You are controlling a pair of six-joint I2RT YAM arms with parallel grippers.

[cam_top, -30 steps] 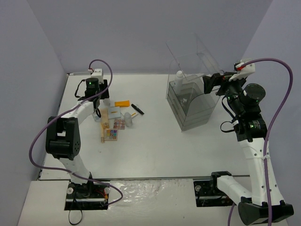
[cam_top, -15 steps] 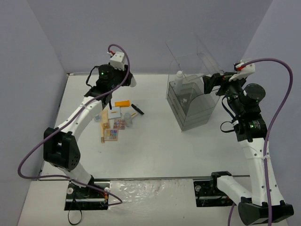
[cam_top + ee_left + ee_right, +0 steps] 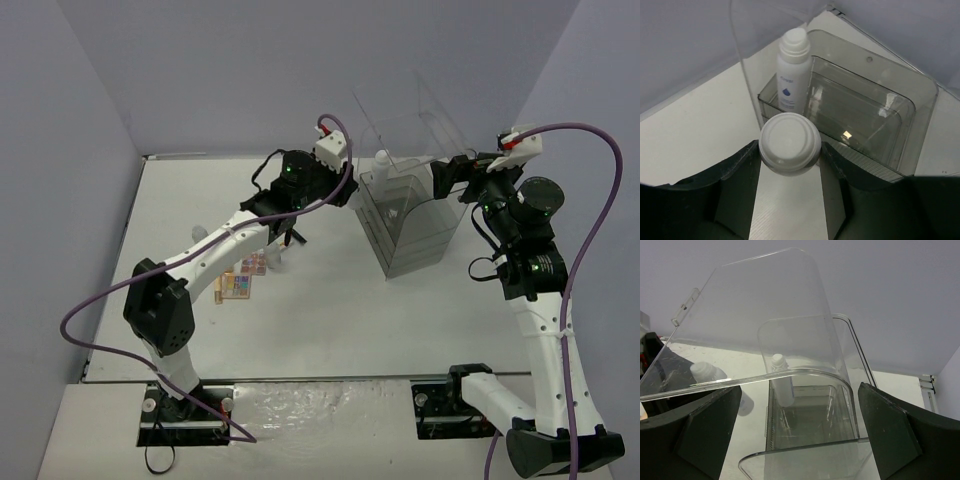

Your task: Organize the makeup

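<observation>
1. Left claw (image 3: 789, 151) – clenched on a white bottle (image 3: 790, 142). In the wrist view its round cap fills the gap between the two dark fingers (image 3: 740, 175).
2. Held bottle, long axis – it points almost straight at the wrist camera, cap toward me, so I judge it nearly level in the grip. Its body and any label are hidden behind the cap.
3. Target – the clear case (image 3: 920, 115) lies ahead of the claw and lower, with its top tray open. A second white bottle (image 3: 791, 75) stands upright in the tray's near-left corner, directly beyond the held one. Bare tray floor lies ahead and to the claw's right.
4. Deciding relation – the coming move, in my judgement, turns on passing over the tray's near rim and setting down beside the standing bottle, not on top of it.
5. Right claw (image 3: 797, 390) – released, jaws spread wide. The raised lid (image 3: 755, 305) crosses between them; I cannot tell if it touches either finger. The left arm is the nearer one to the tray.
6. Other makeup – the eyeshadow palette (image 3: 237, 287) lies on the table well behind the left claw, clear of the arm.
7. Writing – the standing bottle carries a blue drop mark under one line of print too small to read.
</observation>
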